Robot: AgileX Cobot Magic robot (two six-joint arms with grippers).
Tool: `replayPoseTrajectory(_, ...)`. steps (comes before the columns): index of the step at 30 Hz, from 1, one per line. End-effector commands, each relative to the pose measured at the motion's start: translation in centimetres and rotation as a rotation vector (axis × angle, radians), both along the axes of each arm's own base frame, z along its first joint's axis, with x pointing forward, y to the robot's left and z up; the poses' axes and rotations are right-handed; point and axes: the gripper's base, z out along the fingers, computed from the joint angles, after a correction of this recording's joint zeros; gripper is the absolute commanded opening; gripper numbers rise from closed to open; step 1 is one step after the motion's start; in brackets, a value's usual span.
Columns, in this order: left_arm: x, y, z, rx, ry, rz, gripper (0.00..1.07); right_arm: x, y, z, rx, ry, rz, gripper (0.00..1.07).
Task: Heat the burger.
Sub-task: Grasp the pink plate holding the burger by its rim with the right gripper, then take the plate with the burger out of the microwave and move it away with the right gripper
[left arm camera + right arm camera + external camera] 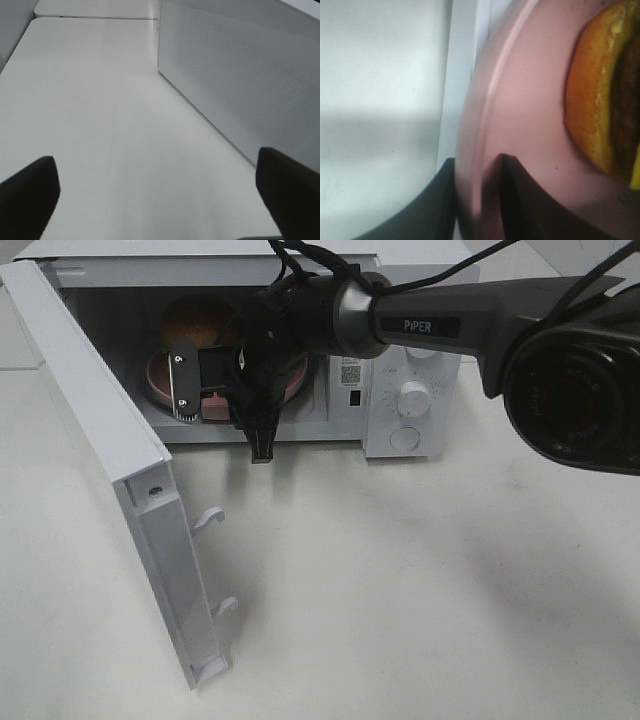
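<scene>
burger (195, 325): upper left, inside microwave (415, 400), mostly hidden by right gripper (477, 197)
right gripper: pinching pink plate (530, 125) rim
left gripper (160, 200): fingers spread, tips in view

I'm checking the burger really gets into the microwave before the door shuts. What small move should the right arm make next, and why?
Probably lift the pink plate slightly. The right gripper has its fingers on either side of the plate's rim, the burger sits on the plate, and the plate lies inside the open microwave. Whether it is going in or coming out, I can't tell.
</scene>
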Motion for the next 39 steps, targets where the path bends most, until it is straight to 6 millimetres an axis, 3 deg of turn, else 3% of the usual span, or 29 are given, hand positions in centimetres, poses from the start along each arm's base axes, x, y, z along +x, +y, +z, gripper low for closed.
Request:
replayPoseTrajectory(1, 0.0, 0.0, 0.0, -0.001, -0.017, 0.000, 1.00, 0.7, 0.0, 0.4, 0.030, -0.052, 0.001, 0.00)
replayPoseTrajectory(24, 0.0, 0.0, 0.0, -0.001, -0.017, 0.000, 1.00, -1.4, 1.6, 2.7, 0.040, -0.054, 0.048, 0.00)
replayPoseTrajectory(34, 0.0, 0.0, 0.0, -0.001, -0.017, 0.000, 1.00, -3.3, 0.6, 1.8, -0.102, -0.055, 0.182, 0.00)
replayPoseTrajectory(39, 0.0, 0.0, 0.0, -0.001, -0.017, 0.000, 1.00, -3.8, 0.2, 2.6, -0.083, -0.115, 0.221, 0.00)
